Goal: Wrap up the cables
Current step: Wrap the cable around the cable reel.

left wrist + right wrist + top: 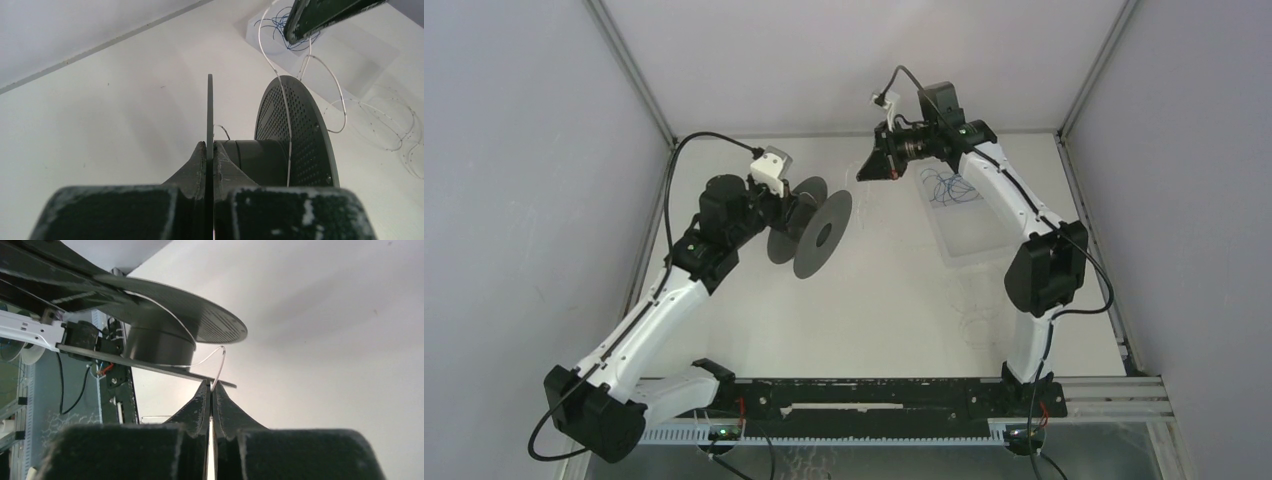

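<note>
**Item 1. Spool** (822, 232): black, with two perforated disc flanges and a dark cylindrical hub (255, 161). It is held off the table (894, 330) at centre-left, axis roughly level, flanges on edge.

**Item 2. Left gripper** (210, 150): fingers pressed together on the thin rim of the near flange, which runs straight up between them in the left wrist view. The far flange (300, 140) stands beyond the hub.

**Item 3. Cable** (286, 117): a very thin, whitish cord.
- One strand comes down from the right gripper, crosses the face of the far flange and goes towards the hub.
- In the right wrist view a short arc (222, 356) rises from between the right fingertips and bends back to the hub.
- The slack lies in loose loops (400, 137) on the table to the right of the spool, near the tray.
- How many turns sit on the hub cannot be told.

**Item 4. Right gripper** (211, 388): fingers closed, pinching the cable at their tips. It is raised at the far centre of the table, just beyond the spool and apart from it.

**Item 5. Tray** (984, 235): shallow, clear, rectangular, at the far right of the table beside the right arm.

**Item 6. Blue wire** (949, 187): a thin tangle lying in the far end of the tray.
</note>
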Tool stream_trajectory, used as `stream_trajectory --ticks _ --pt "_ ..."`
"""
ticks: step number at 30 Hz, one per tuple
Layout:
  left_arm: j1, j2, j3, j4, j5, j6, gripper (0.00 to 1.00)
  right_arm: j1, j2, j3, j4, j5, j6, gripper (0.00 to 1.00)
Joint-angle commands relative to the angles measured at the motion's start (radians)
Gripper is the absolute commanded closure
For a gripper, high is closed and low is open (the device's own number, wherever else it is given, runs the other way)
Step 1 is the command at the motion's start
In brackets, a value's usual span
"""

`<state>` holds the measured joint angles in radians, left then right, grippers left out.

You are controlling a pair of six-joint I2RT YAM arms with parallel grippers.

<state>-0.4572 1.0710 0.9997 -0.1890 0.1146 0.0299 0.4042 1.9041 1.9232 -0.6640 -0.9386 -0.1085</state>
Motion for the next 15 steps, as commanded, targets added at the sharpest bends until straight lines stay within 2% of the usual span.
stream_trajectory --ticks 1,6,15 --pt "0.020 -0.046 0.074 0.050 0.053 -0.049 1.00 -0.013 0.010 -0.035 -0.023 -0.040 -0.094 0.94" --pt "0.036 -0.047 0.111 0.032 0.070 -0.066 1.00 -0.013 0.024 -0.084 -0.064 -0.060 -0.148 0.88" --pt "0.046 -0.049 0.139 0.007 0.093 -0.092 1.00 -0.012 0.038 -0.180 -0.044 -0.085 -0.122 0.72"
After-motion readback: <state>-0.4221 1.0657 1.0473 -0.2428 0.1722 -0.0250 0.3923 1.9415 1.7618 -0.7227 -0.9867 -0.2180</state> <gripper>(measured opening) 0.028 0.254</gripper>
